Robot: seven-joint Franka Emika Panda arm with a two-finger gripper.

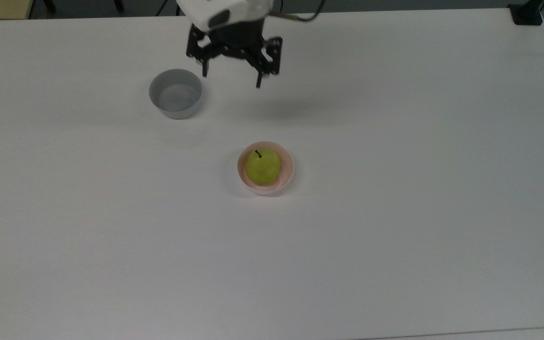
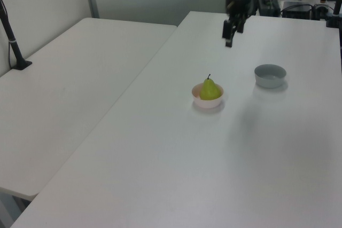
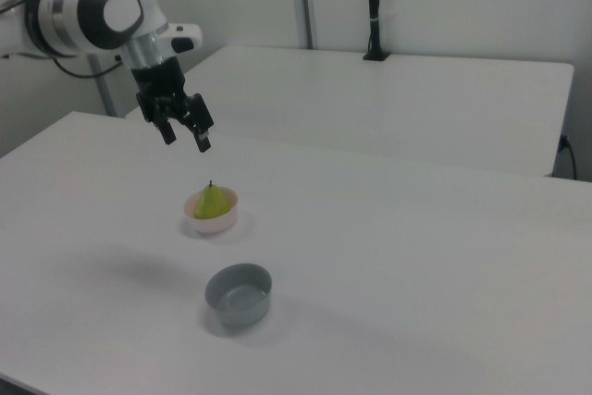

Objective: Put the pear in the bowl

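Taking the top view from left to right, with the pink bowl [image 1: 265, 168] as the landmark: the grey bowl [image 1: 175, 93] stands up and to the bowl's left, the claw [image 1: 232, 78] hangs spread and empty well above it, and the pear [image 1: 262, 166] sits inside it, stem up.

By the look of it the task is done, so little can go wrong. The pear stands taller than the bowl's rim, so a knock to the white worktop [image 1: 395, 212] or a low pass by the arm could tip it out. A careless sweep could also shove the grey bowl.

The left view shows how far the pear [image 2: 210, 89] pokes above the rim, which the top view flattens. The right view shows the claw [image 3: 186, 135] raised clear of the worktop, fingers apart.
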